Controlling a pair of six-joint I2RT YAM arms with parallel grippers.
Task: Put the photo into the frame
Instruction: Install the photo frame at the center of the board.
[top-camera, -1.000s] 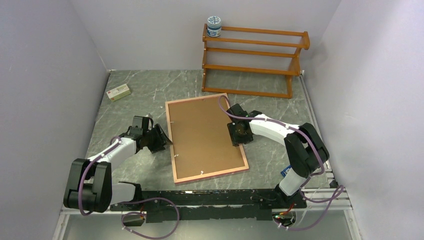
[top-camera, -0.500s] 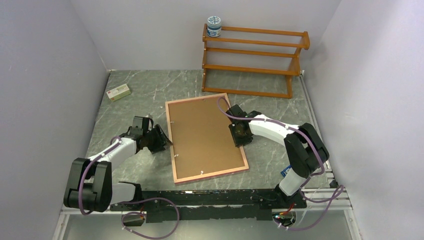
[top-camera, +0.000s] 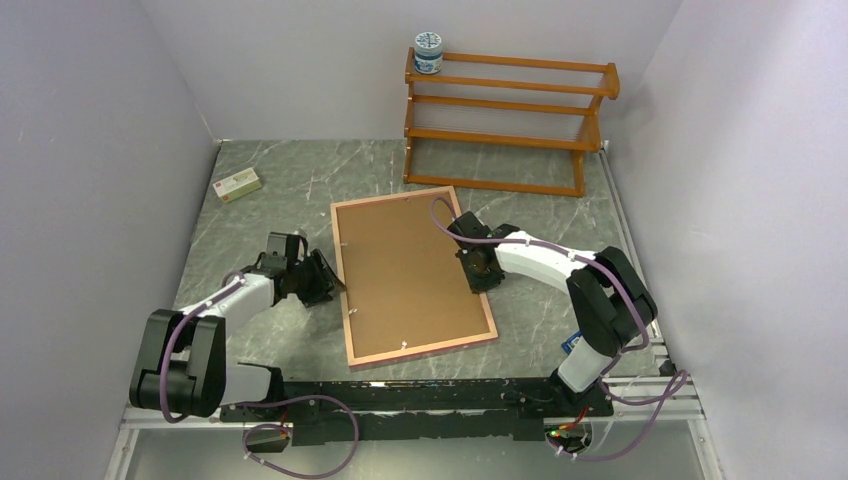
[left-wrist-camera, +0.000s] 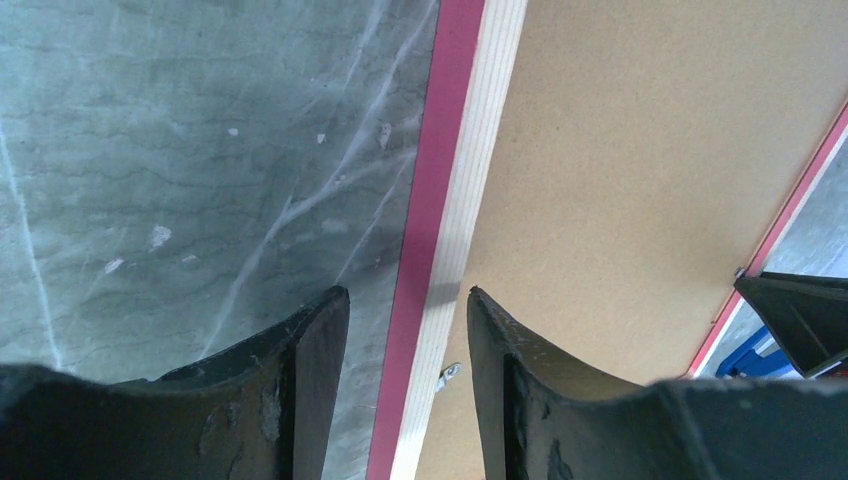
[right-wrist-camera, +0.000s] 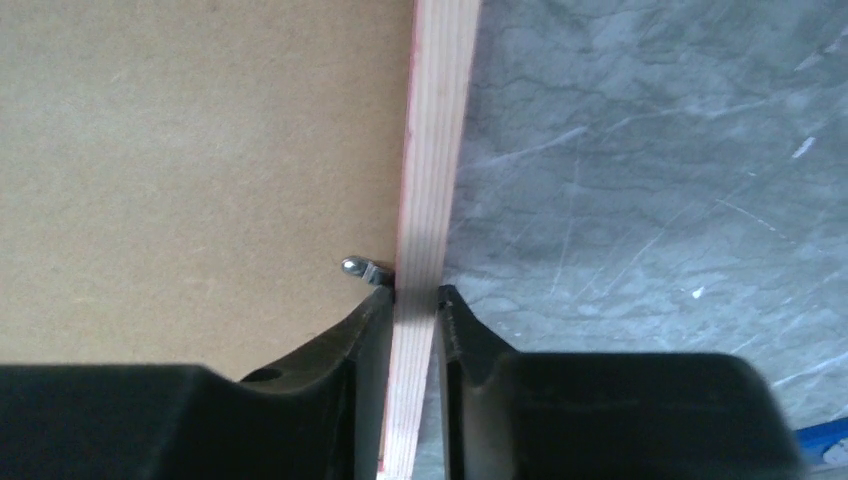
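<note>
The frame lies face down on the table, pale wood back up, pink edge showing, with the brown fibreboard panel set in it. My left gripper is open and straddles the left rim, one finger over the table and one over the panel, without touching it. My right gripper is shut on the frame's right rim, just in front of a small metal tab. The photo is out of view.
An orange-brown wooden rack stands at the back with a small jar on top. A small box lies at the back left. A blue object sits by the right arm's base.
My right wrist has shifted slightly toward the frame's right rim. The frame and the left arm have hardly moved.
</note>
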